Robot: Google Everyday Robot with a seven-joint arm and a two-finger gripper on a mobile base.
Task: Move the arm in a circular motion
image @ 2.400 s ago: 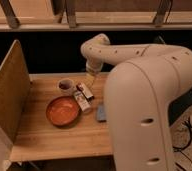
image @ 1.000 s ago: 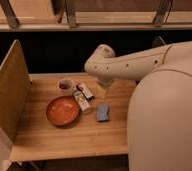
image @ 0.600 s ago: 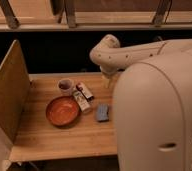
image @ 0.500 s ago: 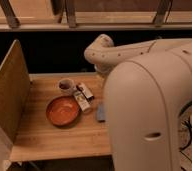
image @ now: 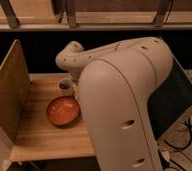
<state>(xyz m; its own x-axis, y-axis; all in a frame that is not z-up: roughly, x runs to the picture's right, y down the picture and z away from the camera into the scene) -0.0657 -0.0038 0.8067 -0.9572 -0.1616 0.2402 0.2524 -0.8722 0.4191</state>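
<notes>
While the arm (image: pixel 124 95) loomed over the worktop (image: pixel 36 135) beside an orange bowl (image: pixel 63 110) and a cup (image: pixel 65 86), it hid its tool, so I could not tell the tool's state.

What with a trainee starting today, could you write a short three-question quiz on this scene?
1. True or false: the bowl sits on the table.
2. What stands just behind the bowl? A) cup B) bottle C) plate
3. Where is the end effector?

Key: 1 true. 2 A. 3 Out of sight, hidden behind the arm, which fills the foreground.
</notes>
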